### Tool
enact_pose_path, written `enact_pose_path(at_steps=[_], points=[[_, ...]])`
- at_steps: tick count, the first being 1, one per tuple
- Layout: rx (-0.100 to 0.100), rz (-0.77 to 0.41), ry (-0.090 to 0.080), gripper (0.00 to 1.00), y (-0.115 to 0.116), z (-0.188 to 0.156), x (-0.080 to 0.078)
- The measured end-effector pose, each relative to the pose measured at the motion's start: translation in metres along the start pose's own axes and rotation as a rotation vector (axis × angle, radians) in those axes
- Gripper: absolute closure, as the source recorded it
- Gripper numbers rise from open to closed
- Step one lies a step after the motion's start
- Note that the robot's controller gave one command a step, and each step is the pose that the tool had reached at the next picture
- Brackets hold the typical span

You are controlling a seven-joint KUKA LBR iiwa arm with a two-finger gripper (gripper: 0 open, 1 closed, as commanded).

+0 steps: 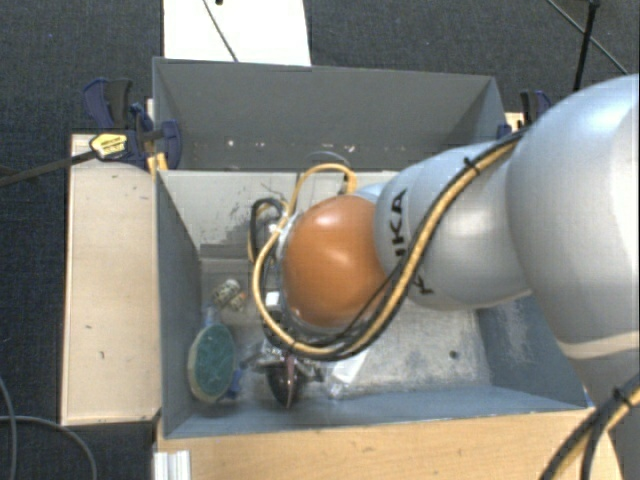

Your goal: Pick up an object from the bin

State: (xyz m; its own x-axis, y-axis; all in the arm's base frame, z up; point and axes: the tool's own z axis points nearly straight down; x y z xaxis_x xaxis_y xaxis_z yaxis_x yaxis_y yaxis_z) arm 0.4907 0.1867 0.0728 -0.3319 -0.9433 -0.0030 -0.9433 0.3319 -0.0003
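— While the arm reached in from the right, where did the gripper (285,383) sit?
— Low, at the bin's (330,118) near wall, left of centre. Orange wrist cover (330,258) and cable loop (262,278) hid most of it from above.
— Released or clenched?
— Couldn't tell. Nothing seen held in it either.
— Nearest candidate?
— Green round disc (211,360), near-left corner, just beside the gripper on its left. It looked oval from this angle, long axis running near-to-far. Maybe leaning on the left wall; couldn't confirm.
— Anything else close?
— Clear crumpled piece (348,368) just right of the gripper, by the near wall. Small pale metallic bit (230,293) farther back and left, apart from both.
— So the move turned on?
— My read: a short shift left for the disc, closing across its short axis. Risk was the corner walls crowding the approach.
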Motion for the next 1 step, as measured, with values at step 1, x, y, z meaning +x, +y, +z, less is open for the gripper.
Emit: enact_pose_path(at_steps=[1], points=[[0.006,-0.061,-0.001,1.0,-0.0202,-0.1541,0.0215]])
